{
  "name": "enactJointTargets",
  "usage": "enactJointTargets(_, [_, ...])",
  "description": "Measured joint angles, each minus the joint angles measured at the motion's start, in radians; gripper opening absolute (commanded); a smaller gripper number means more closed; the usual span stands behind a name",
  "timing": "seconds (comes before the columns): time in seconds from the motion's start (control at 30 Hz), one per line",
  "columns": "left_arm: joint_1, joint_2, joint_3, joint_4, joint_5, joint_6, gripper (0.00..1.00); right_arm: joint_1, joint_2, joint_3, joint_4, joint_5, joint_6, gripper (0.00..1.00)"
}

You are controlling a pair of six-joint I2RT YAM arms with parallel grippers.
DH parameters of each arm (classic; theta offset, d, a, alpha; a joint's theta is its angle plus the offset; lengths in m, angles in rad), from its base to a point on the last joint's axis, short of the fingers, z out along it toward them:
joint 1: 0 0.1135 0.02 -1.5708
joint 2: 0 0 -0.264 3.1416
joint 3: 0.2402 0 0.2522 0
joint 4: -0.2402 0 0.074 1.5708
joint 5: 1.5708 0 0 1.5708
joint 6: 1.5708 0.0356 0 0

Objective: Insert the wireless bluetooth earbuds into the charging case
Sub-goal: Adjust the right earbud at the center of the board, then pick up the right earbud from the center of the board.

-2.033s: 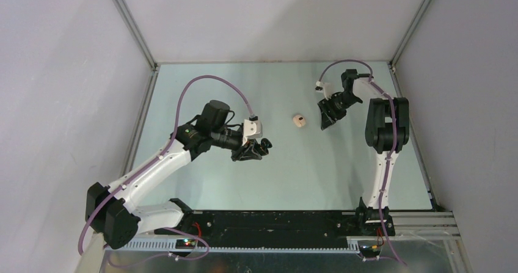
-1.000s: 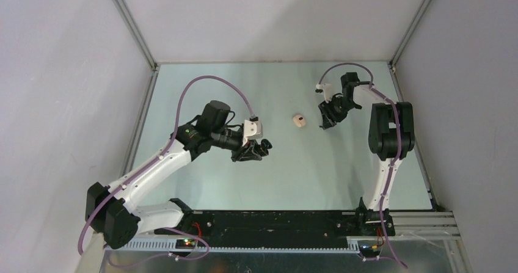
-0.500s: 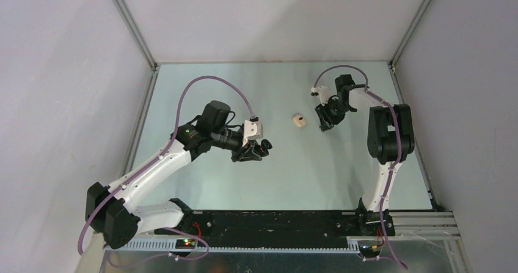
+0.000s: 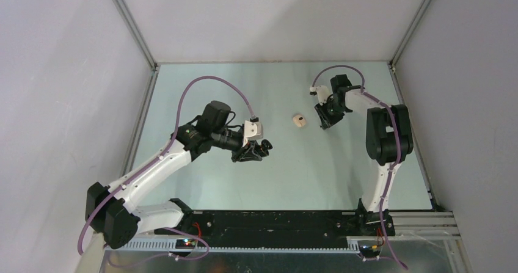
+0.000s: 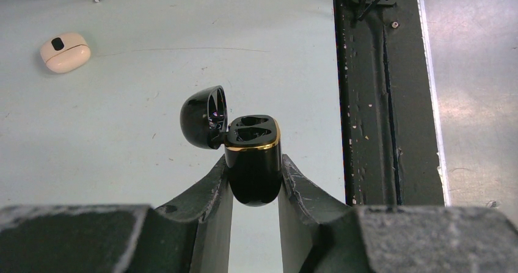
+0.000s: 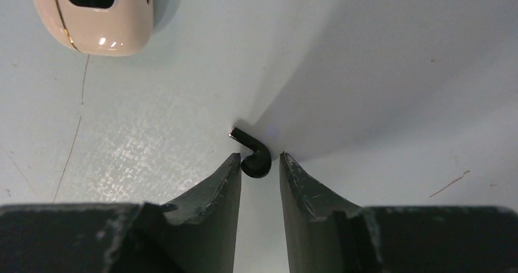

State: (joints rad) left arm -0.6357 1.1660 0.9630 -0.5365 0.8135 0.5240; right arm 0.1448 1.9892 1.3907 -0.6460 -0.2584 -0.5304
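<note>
One earbud [image 6: 255, 160], one black case [image 5: 251, 163], one cream case [image 5: 64, 53]

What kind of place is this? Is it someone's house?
Not a house. It is most likely a robot test booth in a lab: a left arm and a right arm bolted to one table, with plain grey walls and metal rails.

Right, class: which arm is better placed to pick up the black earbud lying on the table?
Right. The right gripper already straddles the black earbud, not yet clamped. The left gripper is shut on the open black case, well away from the earbud.
</note>
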Motion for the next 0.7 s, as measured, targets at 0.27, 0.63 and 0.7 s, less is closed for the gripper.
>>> enactJointTargets(0.27, [-0.001,0.000,0.000,0.000,0.000,0.000,0.00,0.004,-0.014,-0.023,0.026,0.018,0.007,0.20])
enactJointTargets(0.63, [-0.004,0.000,0.000,0.003,-0.003,-0.001,0.00,0.008,-0.158,-0.063,-0.018,-0.005,-0.002,0.19])
enactJointTargets(0.7, [-0.007,0.003,0.000,0.009,-0.011,-0.008,0.00,0.016,-0.233,-0.063,-0.023,-0.015,-0.005,0.19])
